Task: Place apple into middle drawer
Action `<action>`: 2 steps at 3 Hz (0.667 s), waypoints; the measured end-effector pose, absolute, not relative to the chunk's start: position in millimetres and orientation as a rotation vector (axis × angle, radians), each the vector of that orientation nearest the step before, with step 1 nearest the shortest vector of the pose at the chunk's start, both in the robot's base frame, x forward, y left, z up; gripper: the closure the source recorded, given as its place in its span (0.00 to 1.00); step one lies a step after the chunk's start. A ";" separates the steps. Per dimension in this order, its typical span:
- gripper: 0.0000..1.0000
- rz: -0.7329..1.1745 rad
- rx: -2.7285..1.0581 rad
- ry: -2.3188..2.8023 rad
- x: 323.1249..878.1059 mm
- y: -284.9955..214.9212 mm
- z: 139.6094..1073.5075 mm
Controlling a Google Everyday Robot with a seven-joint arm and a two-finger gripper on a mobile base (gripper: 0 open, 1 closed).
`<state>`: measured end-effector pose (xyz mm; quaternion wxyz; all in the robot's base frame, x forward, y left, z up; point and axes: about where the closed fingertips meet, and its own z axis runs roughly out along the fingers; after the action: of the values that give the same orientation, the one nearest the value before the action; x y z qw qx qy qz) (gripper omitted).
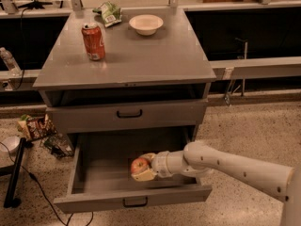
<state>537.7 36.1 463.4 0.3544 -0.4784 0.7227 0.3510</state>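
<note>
The red apple with yellowish patches is held in my gripper, whose fingers are shut around it. The gripper reaches in from the right and holds the apple inside the pulled-out grey drawer, low over the drawer floor near its front middle. I cannot tell whether the apple touches the floor. The drawer has a flat front with a small black handle. The closed grey drawer sits just above it.
On the cabinet top stand a red soda can, a white bowl and a green snack bag. Snack bags and cables lie on the floor at left. My white arm spans the drawer's right side.
</note>
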 end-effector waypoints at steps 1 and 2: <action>0.82 0.838 -1.281 1.873 550.5 44.7 426.7; 0.59 0.783 -1.307 1.892 557.8 44.6 404.7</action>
<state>557.8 44.6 404.7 0.3488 -0.5042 0.7301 0.3020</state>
